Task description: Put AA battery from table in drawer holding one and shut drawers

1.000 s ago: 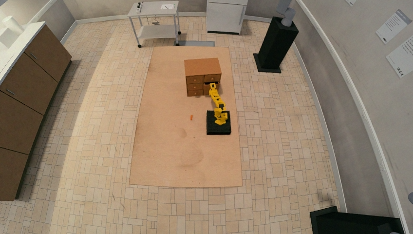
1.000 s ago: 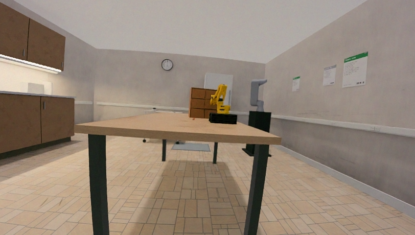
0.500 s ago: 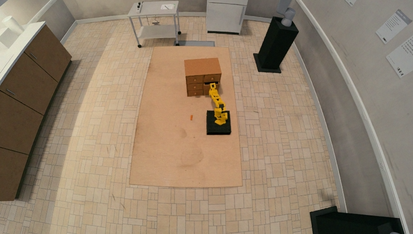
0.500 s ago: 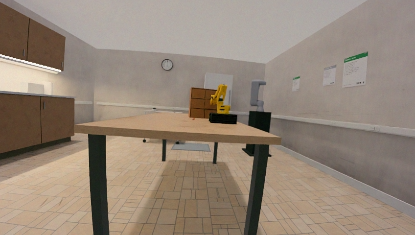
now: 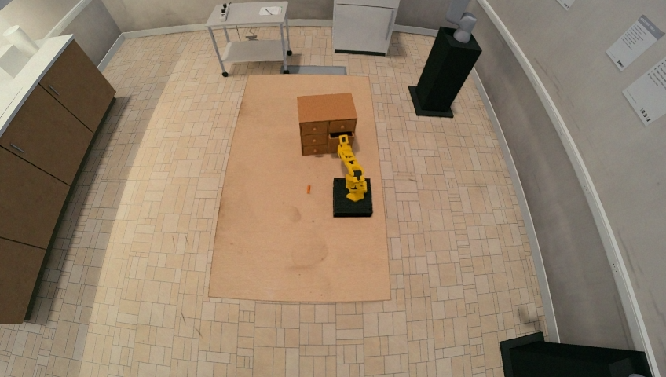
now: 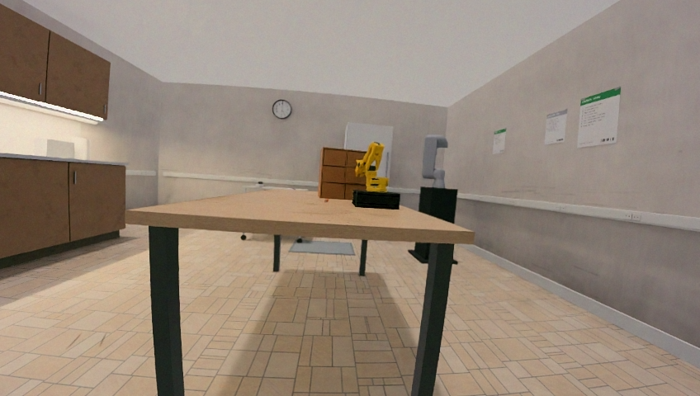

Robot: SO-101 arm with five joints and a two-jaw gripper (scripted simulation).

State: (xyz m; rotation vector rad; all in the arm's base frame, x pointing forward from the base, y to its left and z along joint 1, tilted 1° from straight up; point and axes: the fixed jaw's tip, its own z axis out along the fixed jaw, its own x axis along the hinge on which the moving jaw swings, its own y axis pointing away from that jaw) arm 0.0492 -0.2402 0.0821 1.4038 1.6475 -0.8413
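Note:
A small brown cabinet (image 5: 326,107) (image 6: 333,172) with two columns of three drawers stands at the far end of the table (image 5: 280,257) (image 6: 295,215). Its middle right drawer (image 5: 333,137) is pulled out a little. My yellow arm reaches from its black base (image 5: 353,207) (image 6: 376,200) to that drawer. My gripper (image 5: 343,138) (image 6: 360,170) is shut on the drawer's knob. The knob itself is hidden by the fingers. A small orange AA battery (image 5: 308,188) (image 6: 326,200) lies on the table, left of the base. I cannot see what the drawers hold.
The other drawers look shut. Off the table stand a white cart (image 5: 250,32), a white cabinet (image 5: 364,25) and a black pedestal (image 5: 444,70) (image 6: 434,215) bearing a grey arm.

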